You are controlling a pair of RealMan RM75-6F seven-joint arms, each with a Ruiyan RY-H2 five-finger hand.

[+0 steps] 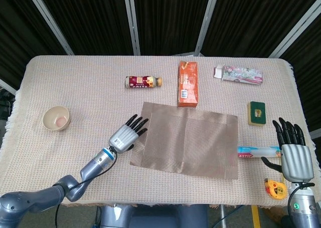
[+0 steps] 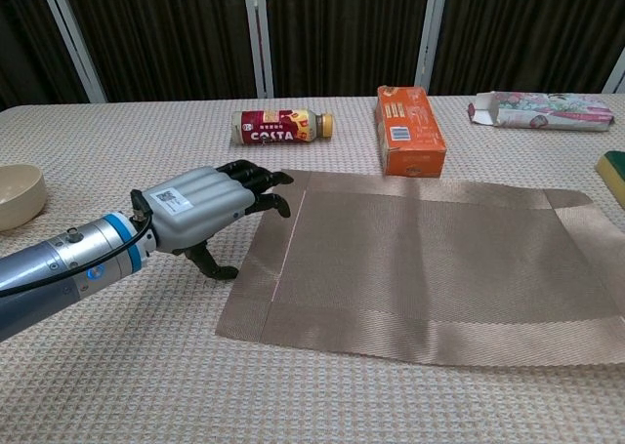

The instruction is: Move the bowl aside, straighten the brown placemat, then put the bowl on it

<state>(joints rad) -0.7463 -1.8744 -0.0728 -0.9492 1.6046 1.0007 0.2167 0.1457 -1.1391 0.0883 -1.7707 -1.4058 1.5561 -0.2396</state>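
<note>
Head view, as I logged it: placemat (image 1: 184, 139), brown, lay skewed at the middle of the table (image 1: 75, 77), toward the front edge. My left hand (image 1: 126, 135) sat at the mat's left edge, fingers spread, the tips over the mat, holding nothing; whether they touched it I could not tell. Bowl (image 1: 56, 118), cream, stood well apart near the table's left edge. My right hand (image 1: 292, 153) hovered at the front right corner, fingers spread, empty. Bottle (image 1: 143, 81), orange box (image 1: 188, 83) and flowered carton (image 1: 238, 73) lay along the back. Green sponge (image 1: 256, 112), tube (image 1: 257, 152) and tape measure (image 1: 274, 187) lay near the right edge.
</note>
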